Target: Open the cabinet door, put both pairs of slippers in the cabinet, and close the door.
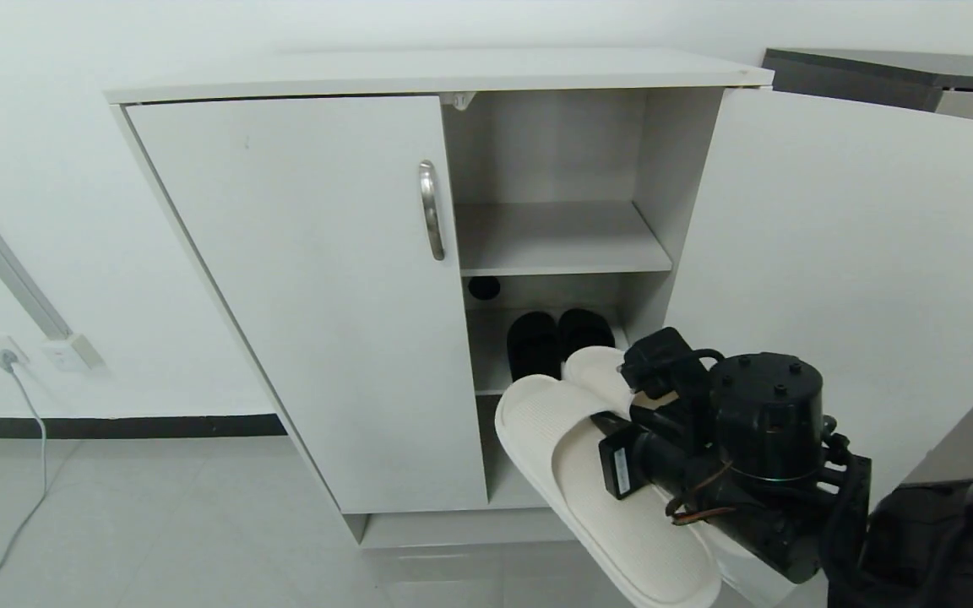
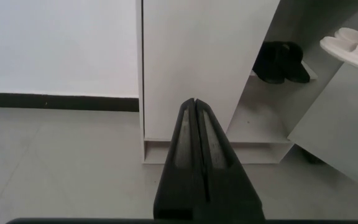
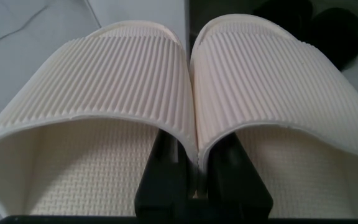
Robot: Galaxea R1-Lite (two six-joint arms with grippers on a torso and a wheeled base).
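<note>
Right wrist view, white slippers (image 3: 129, 81) cover end effector (image 3: 194, 171)

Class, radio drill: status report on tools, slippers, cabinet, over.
Right tool shut on white slippers, before cabinet. Left tool shut, empty. Black slippers on shelf inside. Right door open.

Home entryway: shoe cabinet (image 1: 301, 295), tiled floor (image 1: 157, 523)
</note>
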